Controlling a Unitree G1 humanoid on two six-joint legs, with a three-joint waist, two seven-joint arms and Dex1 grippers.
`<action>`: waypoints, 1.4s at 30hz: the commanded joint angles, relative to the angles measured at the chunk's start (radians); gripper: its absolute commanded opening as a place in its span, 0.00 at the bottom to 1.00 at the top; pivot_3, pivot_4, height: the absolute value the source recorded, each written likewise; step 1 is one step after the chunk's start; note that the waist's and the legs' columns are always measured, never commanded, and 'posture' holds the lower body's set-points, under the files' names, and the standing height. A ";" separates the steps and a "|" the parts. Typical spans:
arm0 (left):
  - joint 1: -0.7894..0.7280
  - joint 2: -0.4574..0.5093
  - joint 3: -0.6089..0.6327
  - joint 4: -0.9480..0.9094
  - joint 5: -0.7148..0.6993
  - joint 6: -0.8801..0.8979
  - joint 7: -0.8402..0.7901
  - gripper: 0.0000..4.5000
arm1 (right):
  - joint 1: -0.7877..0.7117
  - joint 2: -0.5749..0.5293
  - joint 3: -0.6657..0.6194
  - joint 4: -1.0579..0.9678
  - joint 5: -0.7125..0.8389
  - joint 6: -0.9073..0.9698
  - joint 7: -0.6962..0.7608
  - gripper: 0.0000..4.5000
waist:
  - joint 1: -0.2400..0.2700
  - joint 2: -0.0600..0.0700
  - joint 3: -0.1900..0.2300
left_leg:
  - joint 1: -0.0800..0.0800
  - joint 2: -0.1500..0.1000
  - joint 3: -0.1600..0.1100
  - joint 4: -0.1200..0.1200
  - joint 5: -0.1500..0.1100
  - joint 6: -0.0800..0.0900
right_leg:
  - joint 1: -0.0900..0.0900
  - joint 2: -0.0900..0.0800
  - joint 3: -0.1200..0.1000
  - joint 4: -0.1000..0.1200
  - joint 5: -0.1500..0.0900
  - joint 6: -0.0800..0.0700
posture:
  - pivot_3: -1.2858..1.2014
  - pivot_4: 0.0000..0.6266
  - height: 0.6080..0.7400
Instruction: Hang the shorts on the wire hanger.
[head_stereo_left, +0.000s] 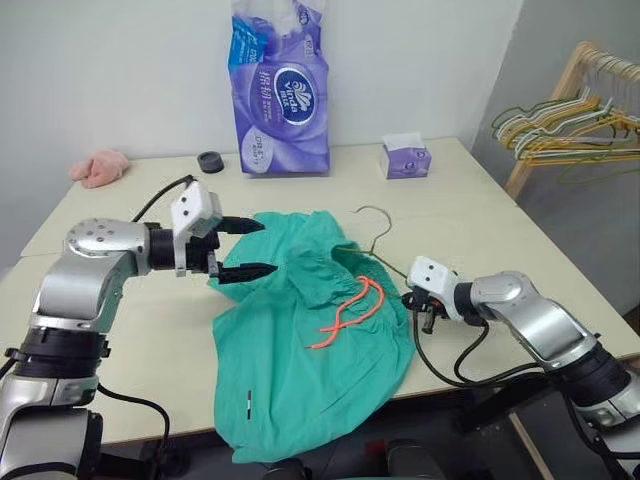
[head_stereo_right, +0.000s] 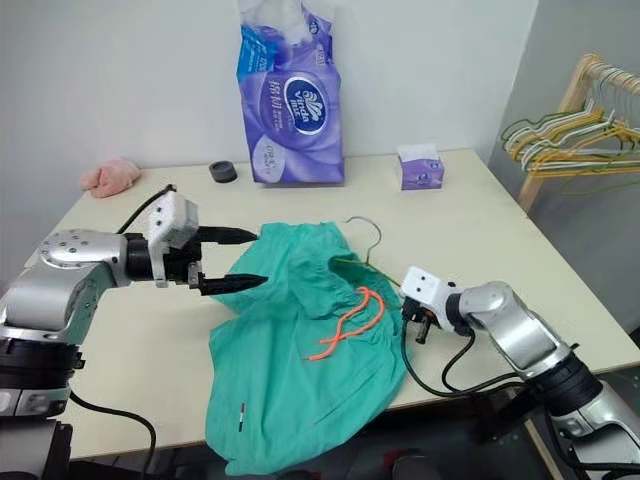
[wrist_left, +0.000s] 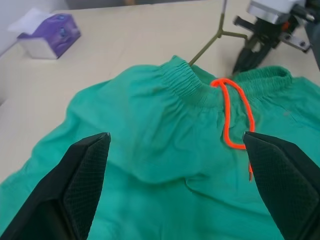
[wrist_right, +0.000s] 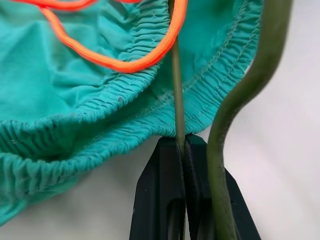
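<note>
The shorts (head_stereo_left: 300, 330) lie spread on the table (head_stereo_left: 500, 215), one leg trailing over its near edge, with the wire hanger (head_stereo_left: 372, 235) tucked into the waistband so its hook pokes out on the far side of the cloth. The right gripper (wrist_right: 184, 150) is pinched tight on the hanger wire at the waistband, while the left gripper (head_stereo_left: 243, 247) hovers, fingers spread wide and empty, over the shorts. The step looks likely to go best if the right keeps the wire steady while the left takes a full bite of waistband, clear of the drawstring (head_stereo_left: 350, 310).
</note>
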 joint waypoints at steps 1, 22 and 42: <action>-0.047 -0.011 -0.028 0.035 0.042 -0.063 -0.030 1.00 | -0.029 0.008 -0.005 -0.050 -0.037 -0.060 0.024 0.00 | 0.000 0.000 0.000 | 0.000 0.000 0.000 0.000 0.000 0.000 | 0.000 0.000 0.000 0.000 0.000 0.000 | 0.47 0.00 1.00; -0.043 -0.107 -0.129 0.076 0.115 -0.110 -0.118 0.73 | -0.035 0.045 -0.015 -0.094 -0.179 -0.185 0.089 0.00 | -0.018 0.000 0.000 | 0.000 0.000 -0.001 0.001 0.000 0.000 | 0.000 0.000 0.000 0.001 0.000 0.000 | 0.46 0.00 1.00; 0.003 -0.132 -0.128 0.064 0.155 -0.125 -0.063 0.00 | -0.038 0.029 -0.032 -0.127 -0.191 -0.214 0.173 0.22 | -0.017 -0.001 0.000 | 0.000 0.000 -0.002 0.001 0.000 0.000 | 0.000 0.000 0.000 0.002 0.000 0.000 | 0.46 0.00 1.00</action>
